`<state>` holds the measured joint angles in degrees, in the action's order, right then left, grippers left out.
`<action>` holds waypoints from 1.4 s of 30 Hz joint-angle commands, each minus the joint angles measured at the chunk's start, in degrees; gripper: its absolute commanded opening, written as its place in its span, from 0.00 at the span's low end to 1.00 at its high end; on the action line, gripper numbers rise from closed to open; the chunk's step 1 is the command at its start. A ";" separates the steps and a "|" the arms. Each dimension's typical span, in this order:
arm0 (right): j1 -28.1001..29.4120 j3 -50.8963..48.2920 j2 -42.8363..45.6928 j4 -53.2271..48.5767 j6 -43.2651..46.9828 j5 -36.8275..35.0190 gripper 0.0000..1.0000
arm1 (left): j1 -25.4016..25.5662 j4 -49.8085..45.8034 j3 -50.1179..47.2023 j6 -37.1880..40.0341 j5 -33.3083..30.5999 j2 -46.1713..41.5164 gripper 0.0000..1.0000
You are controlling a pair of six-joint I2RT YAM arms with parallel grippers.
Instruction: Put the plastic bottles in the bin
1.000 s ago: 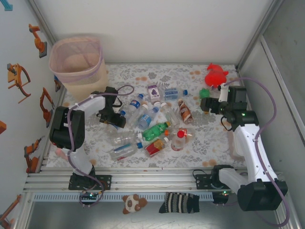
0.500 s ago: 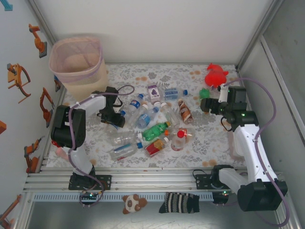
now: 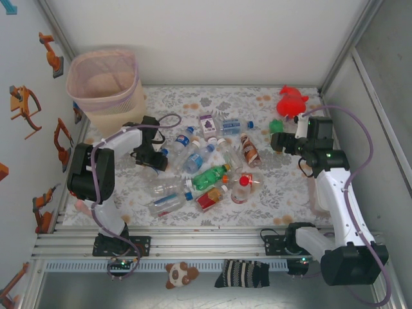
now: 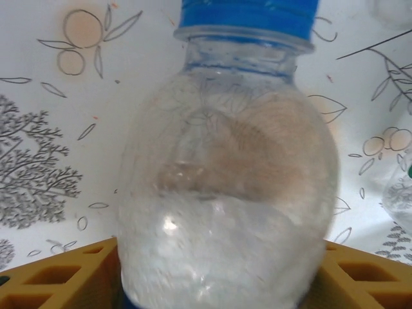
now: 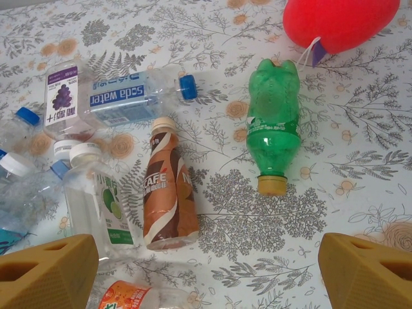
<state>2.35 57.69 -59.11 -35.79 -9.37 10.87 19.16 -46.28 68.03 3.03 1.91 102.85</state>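
Beige bin [image 3: 103, 84], pink-bag liner, upper left of top view. Plastic bottles [image 3: 206, 167] strewn frame centre. Left gripper [image 4: 222, 273] fingers pressed against both sides of clear blue-capped bottle [image 4: 225, 180]. Right gripper [image 5: 206, 270] fingers wide apart, green bottle [image 5: 273, 122] upper right.

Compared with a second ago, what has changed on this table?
The left arm's fingers have closed in on a clear bottle with a blue cap and now seem to press both its sides. The right arm's fingers, open, the loose bottles and the bin stayed put.
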 commanded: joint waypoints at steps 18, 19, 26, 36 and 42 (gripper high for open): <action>0.38 -1.35 2.42 -0.51 0.39 -0.24 0.88 | -0.61 -5.37 5.14 0.21 0.30 -10.57 0.71; 0.37 -1.49 2.51 -0.43 0.37 -0.24 0.88 | -0.66 -4.72 4.20 0.18 0.32 -9.93 0.72; 0.38 -1.36 2.62 -0.42 0.40 -0.06 0.88 | -0.64 0.24 -0.40 0.22 0.08 -4.83 0.80; 0.37 -1.28 2.29 -0.37 0.32 0.02 0.88 | -0.52 2.20 -0.53 -0.30 -0.14 1.78 0.80; 0.37 -1.22 2.51 -0.63 0.40 -0.15 0.88 | -0.57 2.30 -0.46 -0.39 -0.53 3.14 0.73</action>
<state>2.35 56.58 -57.49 -35.79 -9.37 10.90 18.72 -43.79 67.66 2.31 1.48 105.67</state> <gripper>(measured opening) 0.877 0.735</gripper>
